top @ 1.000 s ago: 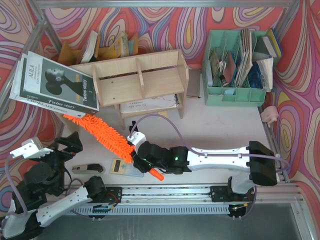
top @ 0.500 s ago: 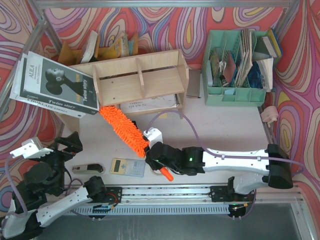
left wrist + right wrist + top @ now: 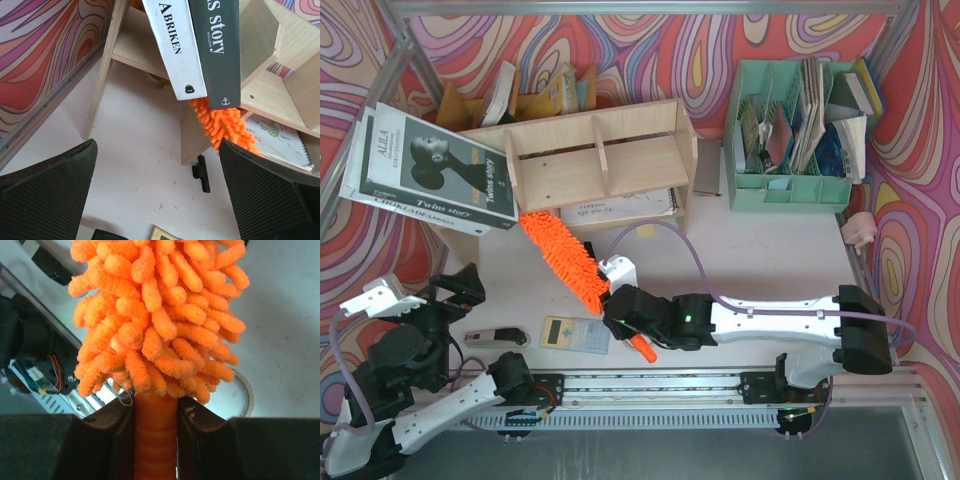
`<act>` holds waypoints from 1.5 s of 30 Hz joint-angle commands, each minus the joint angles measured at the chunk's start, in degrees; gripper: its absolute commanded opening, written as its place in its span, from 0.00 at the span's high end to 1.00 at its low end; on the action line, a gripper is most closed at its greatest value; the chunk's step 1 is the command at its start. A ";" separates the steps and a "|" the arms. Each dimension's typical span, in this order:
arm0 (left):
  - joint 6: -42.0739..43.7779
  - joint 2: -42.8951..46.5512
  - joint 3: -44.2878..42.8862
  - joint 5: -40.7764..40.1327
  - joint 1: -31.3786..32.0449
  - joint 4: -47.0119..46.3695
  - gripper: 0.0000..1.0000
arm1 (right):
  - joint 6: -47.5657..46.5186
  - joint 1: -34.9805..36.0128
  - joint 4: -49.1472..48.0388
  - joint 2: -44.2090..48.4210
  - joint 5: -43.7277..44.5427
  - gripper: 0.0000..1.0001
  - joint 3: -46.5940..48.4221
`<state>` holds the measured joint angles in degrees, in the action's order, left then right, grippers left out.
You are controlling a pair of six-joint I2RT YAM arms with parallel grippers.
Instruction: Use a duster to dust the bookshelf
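Now the right gripper [image 3: 618,318], lower centre, clamps the duster [image 3: 565,260] by its handle; its fluffy head slants up-left to the lower left corner of the bookshelf [image 3: 620,150]. The left gripper [image 3: 159,186] gapes empty, farther off.

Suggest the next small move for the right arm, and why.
Probably sweep the duster head rightward along the bookshelf lower tier. The right end effector is shut on the handle, and the fluffy tip sits at that tier's left end, beside the leaning books, so the tier's length lies to the right.
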<state>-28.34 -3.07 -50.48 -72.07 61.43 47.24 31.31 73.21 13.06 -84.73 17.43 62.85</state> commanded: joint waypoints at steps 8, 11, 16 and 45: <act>-0.95 0.43 -0.07 -0.66 0.18 1.36 0.02 | 8.44 0.23 2.45 1.61 7.35 1.00 -0.01; -0.89 0.47 -0.23 -0.45 0.19 1.36 0.01 | 8.91 0.27 2.84 -0.79 5.76 1.00 0.50; -1.10 0.93 -0.20 -0.22 0.18 1.45 0.01 | 8.60 0.17 4.92 -4.96 4.08 1.00 2.34; -0.84 1.31 -0.21 -0.45 0.18 1.36 0.01 | 7.26 -2.87 6.14 -11.09 4.96 1.00 7.09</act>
<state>-29.39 -2.83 -50.48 -72.05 61.43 48.34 35.92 72.44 18.98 -94.30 20.71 70.96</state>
